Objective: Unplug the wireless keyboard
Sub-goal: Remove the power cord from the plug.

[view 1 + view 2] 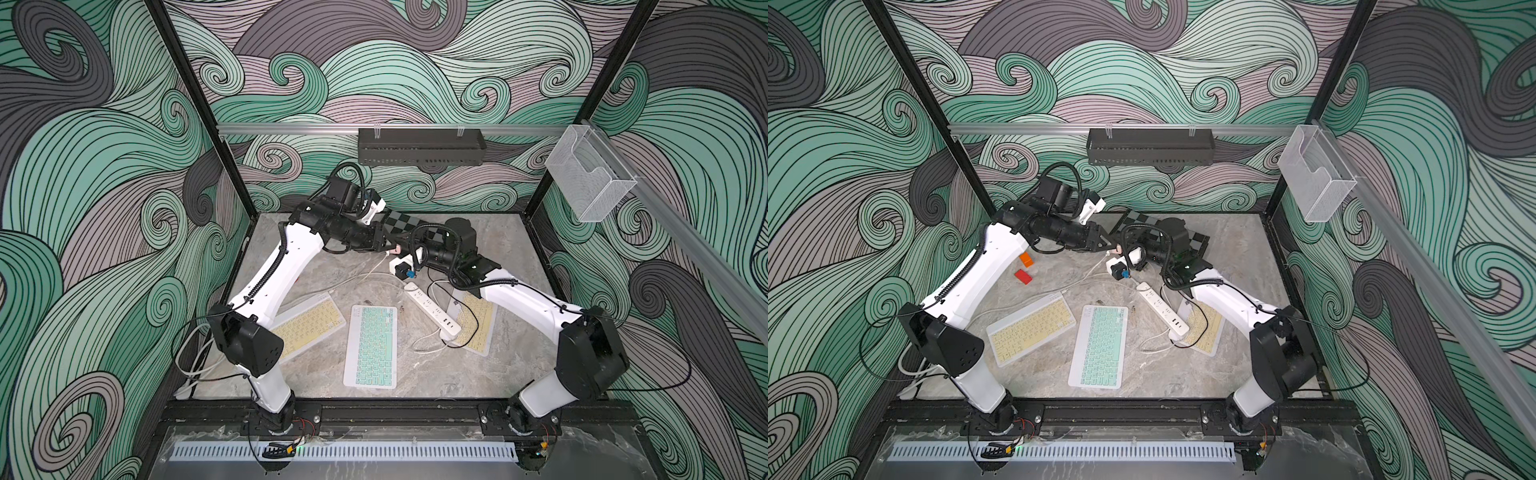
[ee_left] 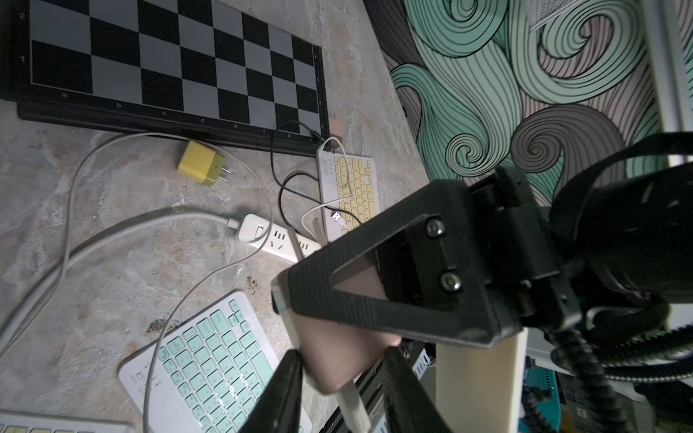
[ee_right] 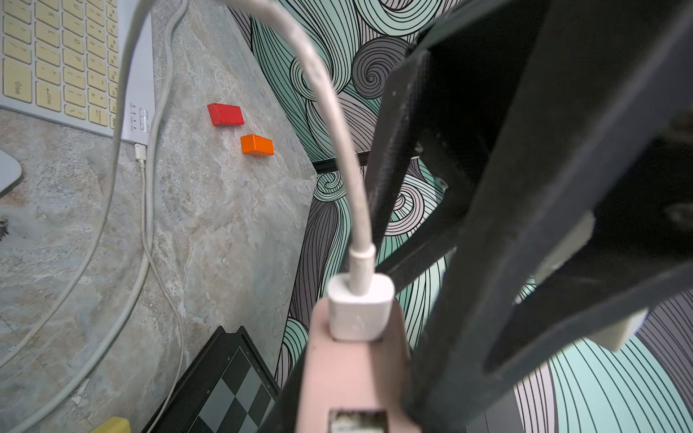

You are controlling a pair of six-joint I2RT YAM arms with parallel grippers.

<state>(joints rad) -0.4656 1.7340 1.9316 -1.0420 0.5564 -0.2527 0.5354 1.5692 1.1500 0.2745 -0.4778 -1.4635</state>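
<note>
Right claw (image 3: 352, 412) clamps pink adapter (image 3: 348, 375) with white plug (image 3: 360, 307) in; left claw (image 2: 341, 397) seemingly apart.

The middle keyboard (image 1: 371, 347) has mint keys, the left keyboard (image 1: 1030, 329) pale yellow. The adapter (image 3: 352, 375) is pink.

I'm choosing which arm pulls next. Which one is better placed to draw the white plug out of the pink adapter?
Left. The right gripper is shut on the pink adapter, bracing it. The left gripper straddles the white plug end, so it looks ready to pull.
</note>
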